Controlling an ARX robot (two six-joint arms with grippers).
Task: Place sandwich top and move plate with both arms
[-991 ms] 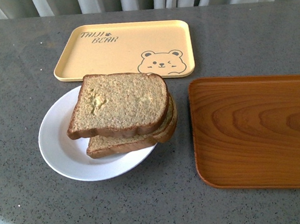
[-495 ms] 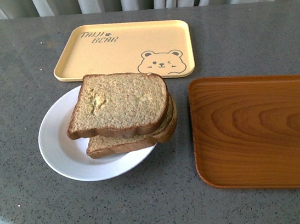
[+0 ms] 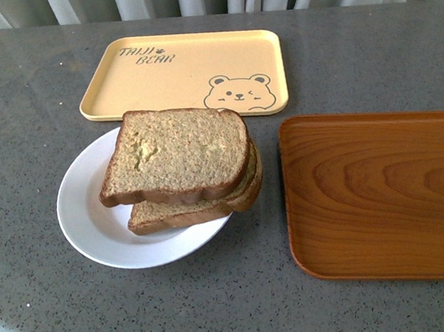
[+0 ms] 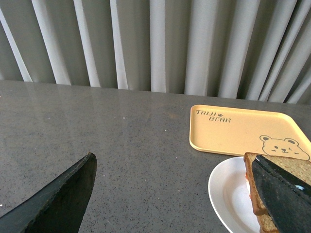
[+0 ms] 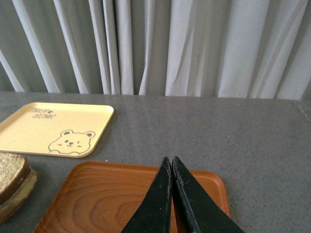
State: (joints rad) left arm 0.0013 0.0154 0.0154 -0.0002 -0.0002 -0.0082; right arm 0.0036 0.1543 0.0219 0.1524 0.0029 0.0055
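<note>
1. Nothing has shifted since the earlier front views: stack, trays and plate lie just as they did, and neither arm shows in the front view.
2. Sandwich top: a squarish brown wholemeal slice with a darker crust and pale dented blotches on its face. It lies uppermost on the stack, turned slightly askew over the lower slice, on the plate. Judged light, soft and easily crushed. It seems already placed and needs no further grip.
3. Plate: round, shallow, white and glossy, standing on the worktop. Judged stiff, breakable and slippery at the rim. The best hold is probably at two opposite points of the rim. The bare rim is broad on the side away from the wooden tray, while on the tray side the bread overhangs it, so little rim is free there. It should be carried level, or the loose stack may slide.
4. Yellow bear-printed tray: just behind the plate, its near edge close to the sandwich top's far crust.
5. Brown wooden tray: beside the plate on the robot's right, a narrow strip of worktop between them.
6. Left claw: released, jaws wide apart and gripping nothing. One finger crosses in front of the sandwich in its wrist view.
7. Right claw: clenched, fingers pressed together on nothing, poised above the wooden tray.
</note>
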